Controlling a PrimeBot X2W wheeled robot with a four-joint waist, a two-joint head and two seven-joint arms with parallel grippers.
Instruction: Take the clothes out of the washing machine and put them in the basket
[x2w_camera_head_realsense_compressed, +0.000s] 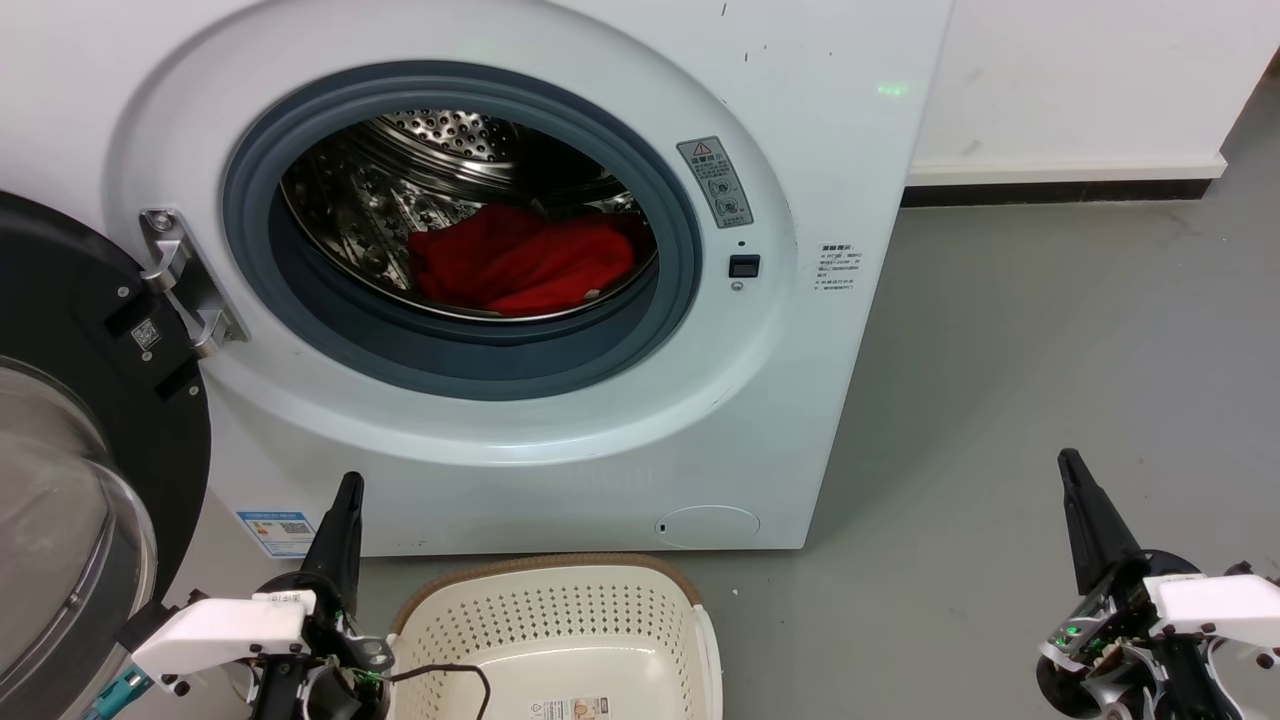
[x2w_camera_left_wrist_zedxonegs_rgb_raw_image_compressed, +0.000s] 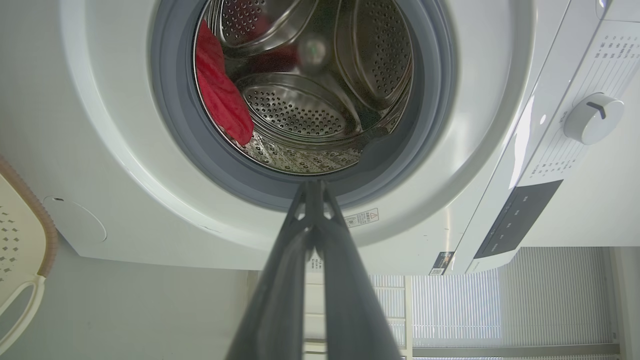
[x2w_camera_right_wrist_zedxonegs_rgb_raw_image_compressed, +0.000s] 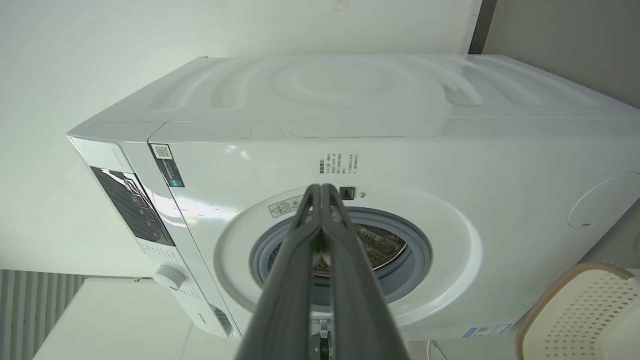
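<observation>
**Plainly, Nothing Is Lifted Yet**

The clothes (x2w_camera_head_realsense_compressed: 520, 262) are seen heaped low in the drum (x2w_camera_head_realsense_compressed: 380, 200) of the washing machine (x2w_camera_head_realsense_compressed: 820, 150), behind the grey door seal (x2w_camera_head_realsense_compressed: 450, 360). The basket (x2w_camera_head_realsense_compressed: 540, 562) stands on the floor just before the machine, with no garment seen in it. The left pincer (x2w_camera_head_realsense_compressed: 349, 490) and the right pincer (x2w_camera_head_realsense_compressed: 1072, 465) are both closed on nothing, low and well apart from the opening. Unless a pincer is opened before the reach, the fabric is likely to be pushed deeper. A shallow pinch could be lost at the seal and the garment dropped short of the basket. The open door (x2w_camera_head_realsense_compressed: 60, 300) could be struck by the left arm.
</observation>
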